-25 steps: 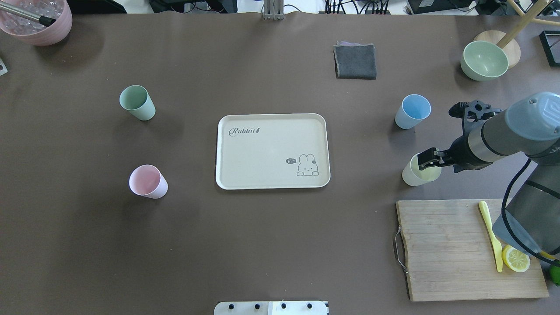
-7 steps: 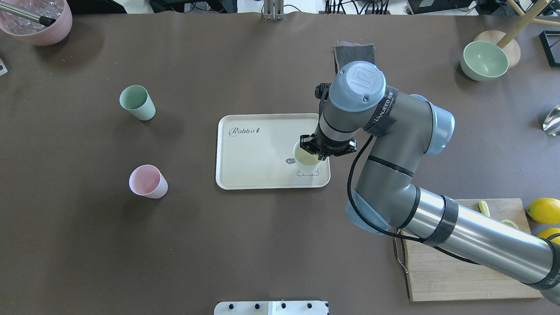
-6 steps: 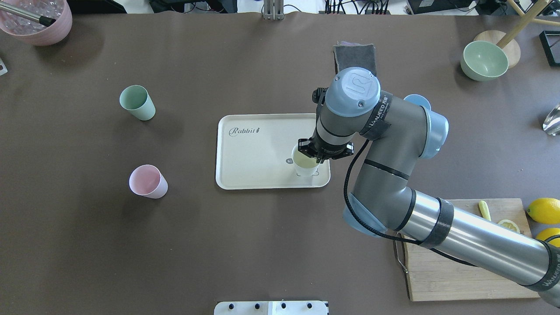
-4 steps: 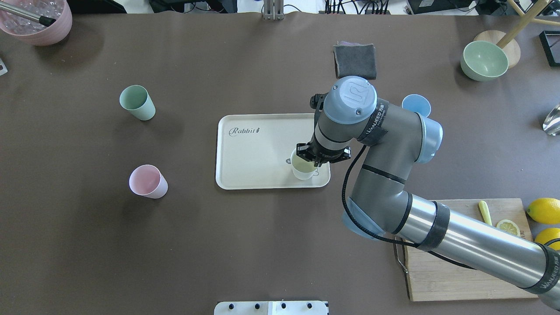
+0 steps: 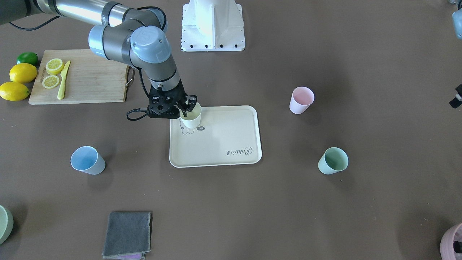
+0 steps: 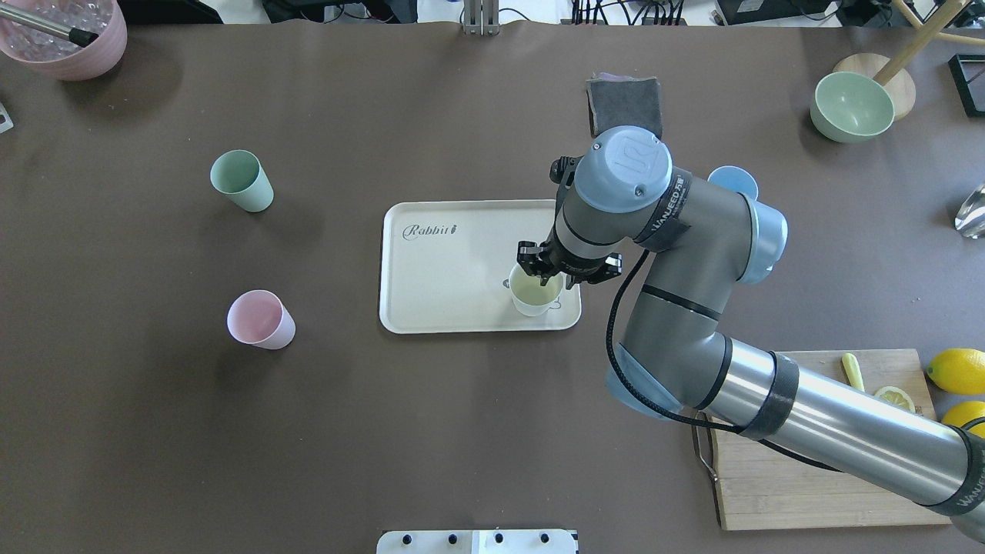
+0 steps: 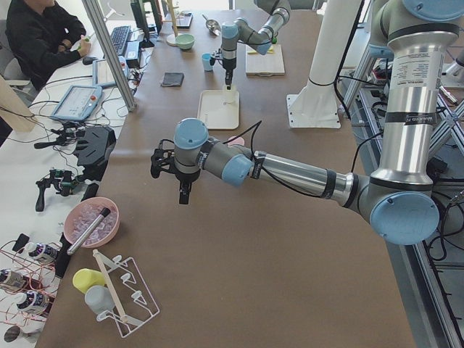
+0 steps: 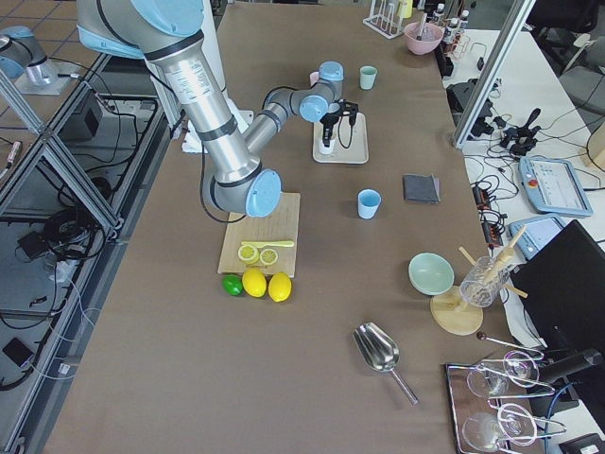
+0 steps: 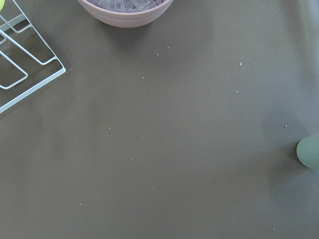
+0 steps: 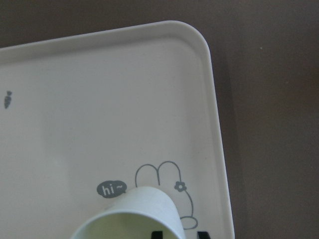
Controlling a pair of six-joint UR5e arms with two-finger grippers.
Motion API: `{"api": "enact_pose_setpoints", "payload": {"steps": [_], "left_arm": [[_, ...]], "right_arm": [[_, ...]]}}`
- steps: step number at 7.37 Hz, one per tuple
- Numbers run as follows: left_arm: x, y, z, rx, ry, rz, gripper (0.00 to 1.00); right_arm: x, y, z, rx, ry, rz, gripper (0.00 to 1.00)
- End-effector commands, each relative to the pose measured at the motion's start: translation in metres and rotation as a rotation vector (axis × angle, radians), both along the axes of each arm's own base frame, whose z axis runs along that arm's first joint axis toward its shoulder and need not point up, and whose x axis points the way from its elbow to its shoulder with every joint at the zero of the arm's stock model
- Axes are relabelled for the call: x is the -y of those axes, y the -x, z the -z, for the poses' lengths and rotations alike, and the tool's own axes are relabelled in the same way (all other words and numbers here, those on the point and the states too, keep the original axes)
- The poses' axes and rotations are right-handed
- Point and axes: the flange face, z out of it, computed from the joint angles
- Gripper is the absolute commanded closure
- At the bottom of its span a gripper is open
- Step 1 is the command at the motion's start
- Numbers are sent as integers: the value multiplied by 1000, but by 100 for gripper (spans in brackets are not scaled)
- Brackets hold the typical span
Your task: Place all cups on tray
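The pale yellow cup point(image 6: 536, 292) stands upright on the cream Rabbit tray point(image 6: 454, 261), over the rabbit drawing at the tray's right end. My right gripper point(image 6: 548, 271) is just above its rim. In the right wrist view the fingertips point(image 10: 157, 233) stand a little apart, astride the cup's wall point(image 10: 129, 214), so it looks open. The pink cup point(image 6: 260, 319) and mint cup point(image 6: 241, 179) stand on the table left of the tray. The blue cup point(image 6: 735, 181) stands to the right, half hidden by my arm. My left gripper point(image 7: 185, 196) hovers over the table's left end. I cannot tell whether it is open or shut.
A wooden cutting board point(image 5: 90, 79) with lemon slices and a yellow knife lies near the robot's right side, with lemons point(image 5: 21, 72) beside it. A grey cloth point(image 6: 623, 100), a green bowl point(image 6: 852, 106) and a pink pot point(image 6: 69, 38) sit along the far edge.
My right arm carried the yellow cup from the table's right side to the tray and set it down over the rabbit drawing. In the last half second the gripper drew up slightly.
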Motion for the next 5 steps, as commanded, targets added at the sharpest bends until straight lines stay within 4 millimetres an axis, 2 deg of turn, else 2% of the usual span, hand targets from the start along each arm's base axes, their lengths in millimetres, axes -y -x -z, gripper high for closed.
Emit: {"api": "enact_pose_setpoints", "payload": {"steps": [1,2,3,5], "left_arm": [[5,-16,25,-33,35,35,2],[1,-39,40,-55,62,34,2],[-10,-71,63,-88,83,37,2],[-56,-172,118,-95,117,22,2]], "right_arm": [[22,-35,11,36,24,-25,0],[31,-57,17,45,37,-35,0],[39,-78,22,47,49,-45,0],[55,-125,4,38,21,-54,0]]}}
